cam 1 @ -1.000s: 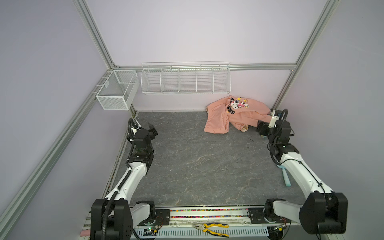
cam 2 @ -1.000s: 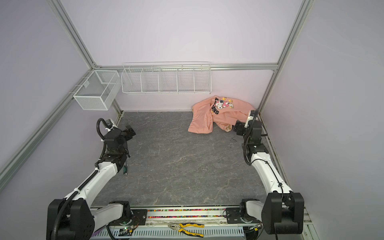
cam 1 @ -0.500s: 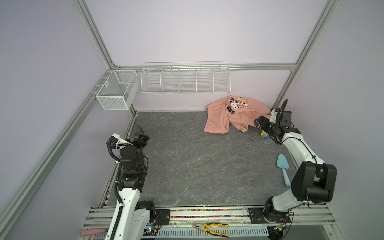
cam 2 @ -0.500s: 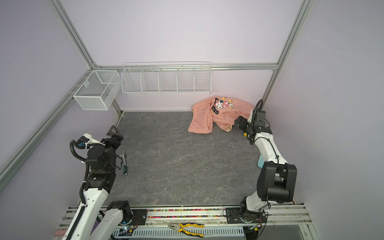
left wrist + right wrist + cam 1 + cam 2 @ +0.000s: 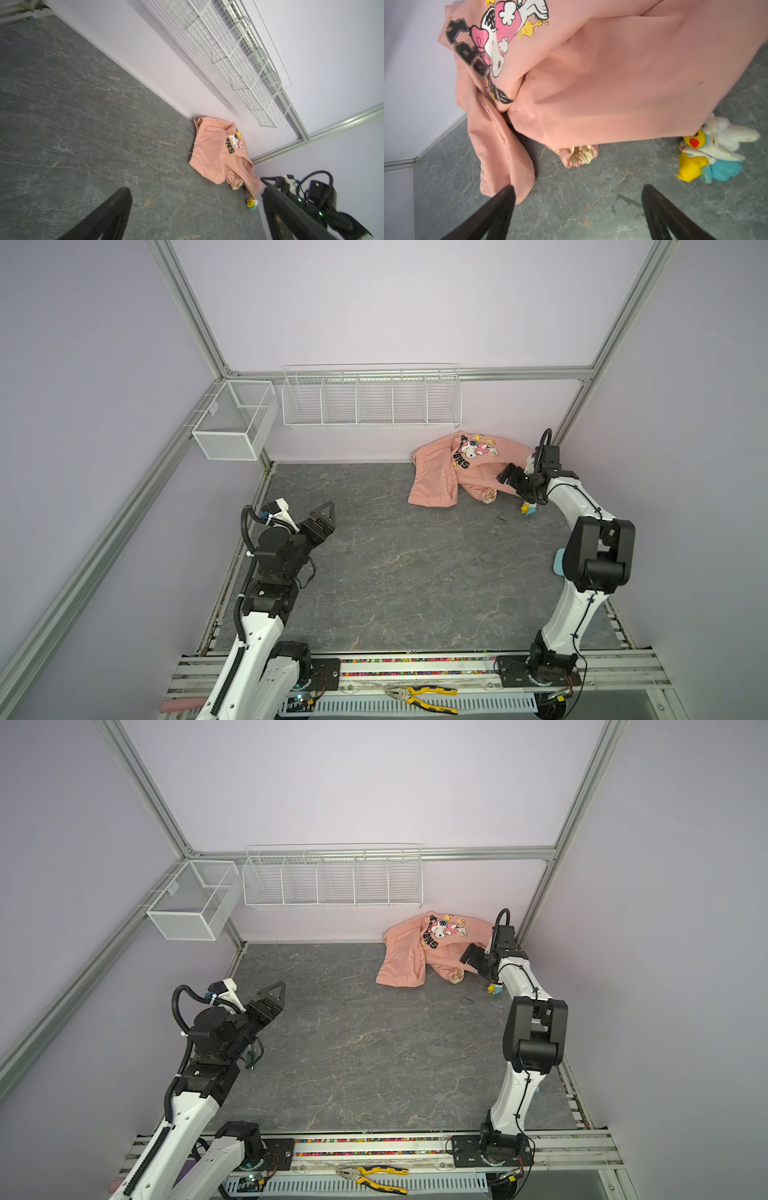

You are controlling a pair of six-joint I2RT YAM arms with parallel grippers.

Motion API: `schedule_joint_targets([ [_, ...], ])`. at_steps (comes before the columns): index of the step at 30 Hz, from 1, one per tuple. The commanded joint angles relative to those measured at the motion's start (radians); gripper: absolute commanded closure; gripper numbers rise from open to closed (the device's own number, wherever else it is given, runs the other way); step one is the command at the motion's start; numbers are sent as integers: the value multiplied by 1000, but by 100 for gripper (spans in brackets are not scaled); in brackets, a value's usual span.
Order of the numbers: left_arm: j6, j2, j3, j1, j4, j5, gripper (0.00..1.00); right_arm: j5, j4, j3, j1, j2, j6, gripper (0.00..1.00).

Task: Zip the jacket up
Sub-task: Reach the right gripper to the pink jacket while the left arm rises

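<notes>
My right arm is still reaching toward the back right, and my right tool point(image 5: 505, 477) now points at the jacket point(image 5: 453, 472), its jaws spread wide with nothing between them. In the right wrist view the pink cloth lies just ahead of the fingertips, apart from them, and a cream-lined cuff point(image 5: 579, 155) lies nearest. A small toy duck point(image 5: 702, 153) sits just off to one side.

My left tool point(image 5: 326, 514) has risen and aims across the bare worktop point(image 5: 415, 572) at the jacket, which lies well ahead of it. Its jaws are also wide open and empty.

The jacket lies crumpled against the back wall with its dog print up, so I see no zipper. I judge this is only the approach. I must pull the jacket clear and turn it front up before any zipping.
</notes>
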Motion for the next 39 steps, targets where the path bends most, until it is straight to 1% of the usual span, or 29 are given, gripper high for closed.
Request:
schedule_joint_targets([
  [1,10,-52,-32,-25,-20,22,1,36,-29,69,5,55,1,3],
  [7,-32,-123,-111,-25,-8,31,1,28,-43,196,11,187,-25,2],
  [13,-38,-154,-131,-25,-31,41,1,-11,-100,396,45,359,-60,1],
  [17,-49,-175,-145,-25,-42,39,1,-39,-140,517,71,459,-69,5],
  [21,-62,-191,-161,-25,-43,27,1,-83,-153,595,95,523,-82,15],
  [27,-74,-193,-170,-25,-38,15,1,-136,-159,632,120,556,-113,28],
  [32,-76,-194,-177,-26,-42,13,1,-190,-173,635,143,564,-138,41],
  [37,-69,-206,-172,-26,-77,-9,1,-209,-179,604,186,553,-148,58],
  [39,-62,-218,-163,-26,-104,-26,0,-212,-168,572,206,536,-146,63],
])
